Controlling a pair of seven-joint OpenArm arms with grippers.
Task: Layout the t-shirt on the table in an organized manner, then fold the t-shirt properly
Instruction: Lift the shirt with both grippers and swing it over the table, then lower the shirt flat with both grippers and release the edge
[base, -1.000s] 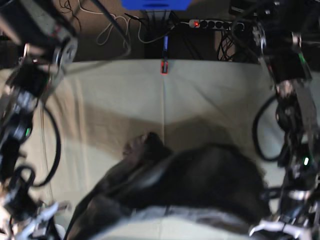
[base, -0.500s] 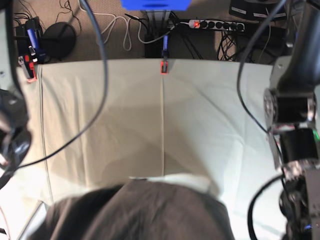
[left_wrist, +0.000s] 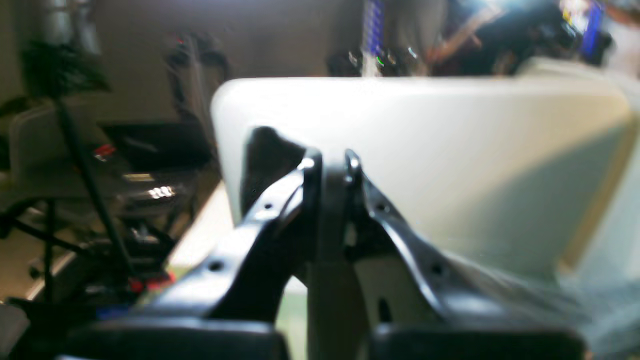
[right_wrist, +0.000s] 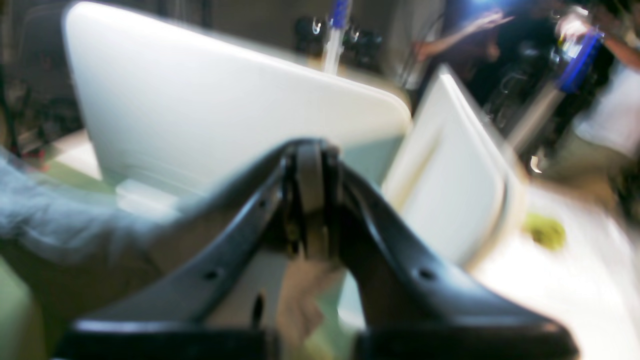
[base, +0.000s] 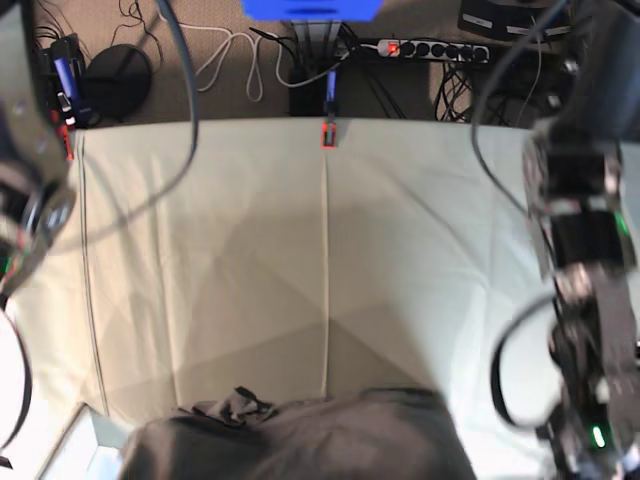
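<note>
The t-shirt (base: 300, 440) has been lifted higher above the table since a second ago, when it hung bunched up closer to the middle. Now only a dark band of it shows along the bottom of the base view, and most of the pale cloth is bare.

The left gripper (left_wrist: 327, 167) is pinched shut on a thin strip of dark cloth. The right gripper (right_wrist: 311, 165) is shut too, with a paler fold of cloth between its tips; it looks like part of the shirt, but the view is blurry. Each arm likely holds one side so the shirt can be spread flat.

The shirt is dark grey, soft and wrinkled, with a small crumpled bump at its left end.
</note>
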